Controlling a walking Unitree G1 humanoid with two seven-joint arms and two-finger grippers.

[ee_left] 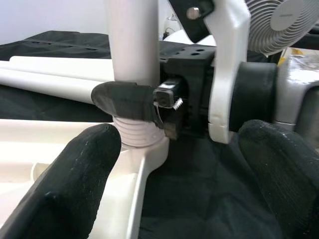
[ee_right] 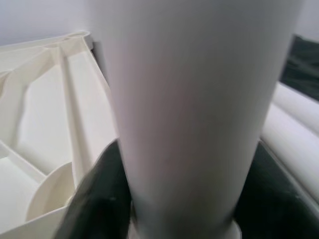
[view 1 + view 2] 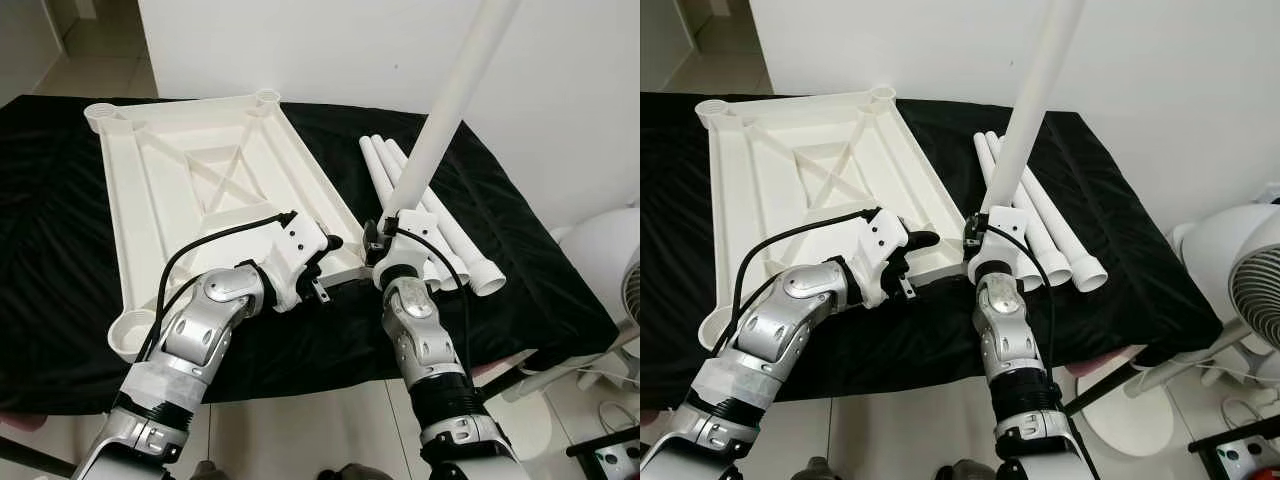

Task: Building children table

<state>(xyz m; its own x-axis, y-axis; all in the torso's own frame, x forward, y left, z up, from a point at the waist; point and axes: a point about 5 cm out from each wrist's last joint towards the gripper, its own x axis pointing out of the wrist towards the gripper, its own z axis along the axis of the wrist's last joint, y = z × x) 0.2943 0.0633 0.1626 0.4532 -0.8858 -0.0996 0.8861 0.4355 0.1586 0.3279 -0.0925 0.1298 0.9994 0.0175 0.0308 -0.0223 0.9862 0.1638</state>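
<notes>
Gripping a long white table leg [image 3: 440, 115], the right end effector [image 3: 388, 222] holds it upright at the near right corner of the white table panel [image 3: 200, 190], its black fingers [image 1: 124, 99] clenched around the tube just above the threaded end. In the left wrist view that ribbed end sits in the corner socket [image 1: 144, 149] of the panel, with the leg rising straight up out of frame.

The panel lies upside down on a black-draped tabletop [image 3: 50, 200], ribs and cross-bracing facing up, round sockets showing at its far corners and at the near left corner.

The left end effector [image 3: 325, 268] hovers low at the panel's near edge, just beside the leg's base, its two black fingers [image 1: 75, 174] spread apart and holding nothing, pointing toward the right wrist.

Three more white legs [image 3: 450, 225] lie side by side on the black cloth to the right of the panel, their open ends toward the robot. A white fan [image 3: 1240, 270] stands on the floor off the tabletop's right end, against a white wall.
</notes>
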